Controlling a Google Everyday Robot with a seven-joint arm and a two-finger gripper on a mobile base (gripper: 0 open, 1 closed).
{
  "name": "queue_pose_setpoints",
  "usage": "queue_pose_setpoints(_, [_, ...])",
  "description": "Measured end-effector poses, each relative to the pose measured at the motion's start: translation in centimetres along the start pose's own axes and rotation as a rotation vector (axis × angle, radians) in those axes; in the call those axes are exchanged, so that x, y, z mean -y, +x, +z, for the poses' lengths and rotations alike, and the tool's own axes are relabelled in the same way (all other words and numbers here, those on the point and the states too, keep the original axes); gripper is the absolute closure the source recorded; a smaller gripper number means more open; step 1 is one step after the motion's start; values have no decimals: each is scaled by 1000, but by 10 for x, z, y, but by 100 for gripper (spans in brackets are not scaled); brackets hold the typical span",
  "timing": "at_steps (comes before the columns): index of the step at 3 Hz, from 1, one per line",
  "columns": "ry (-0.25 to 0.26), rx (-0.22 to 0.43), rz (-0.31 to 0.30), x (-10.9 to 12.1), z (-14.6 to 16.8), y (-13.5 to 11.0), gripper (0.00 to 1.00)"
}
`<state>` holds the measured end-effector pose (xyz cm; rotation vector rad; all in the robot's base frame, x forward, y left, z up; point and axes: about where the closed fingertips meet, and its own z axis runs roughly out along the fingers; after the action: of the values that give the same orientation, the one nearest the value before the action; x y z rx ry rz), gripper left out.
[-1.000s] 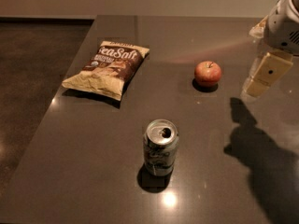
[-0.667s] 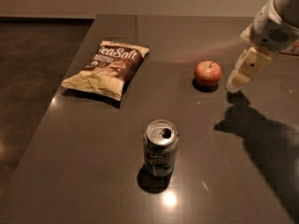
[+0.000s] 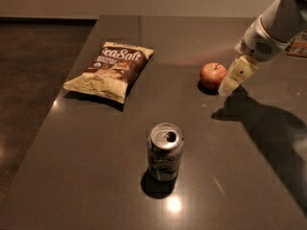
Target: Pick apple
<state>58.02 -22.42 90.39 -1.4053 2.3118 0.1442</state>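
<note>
The apple (image 3: 211, 74), small, red with yellowish patches, sits on the dark table (image 3: 96, 176) right of centre towards the back. My gripper (image 3: 227, 86) comes in from the upper right on a white arm (image 3: 271, 30). It hangs low over the table just to the right of the apple, very close to it. It holds nothing.
A sea salt chip bag (image 3: 112, 68) lies at the left back. An opened soda can (image 3: 164, 151) stands upright in the front middle. A small orange and white object (image 3: 300, 44) sits at the far right edge. The table's left edge drops to a dark floor.
The gripper has moved left and down across the table, from the right edge of the view to right beside the apple. The apple, can and bag have not moved.
</note>
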Motion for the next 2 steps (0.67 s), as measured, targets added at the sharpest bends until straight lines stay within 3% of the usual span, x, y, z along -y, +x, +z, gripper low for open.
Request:
queue_pose_setpoints(1, [-28, -5, 26, 12, 40, 4, 0])
queue_pose_setpoints(2, [-45, -5, 35, 14, 57, 2, 0])
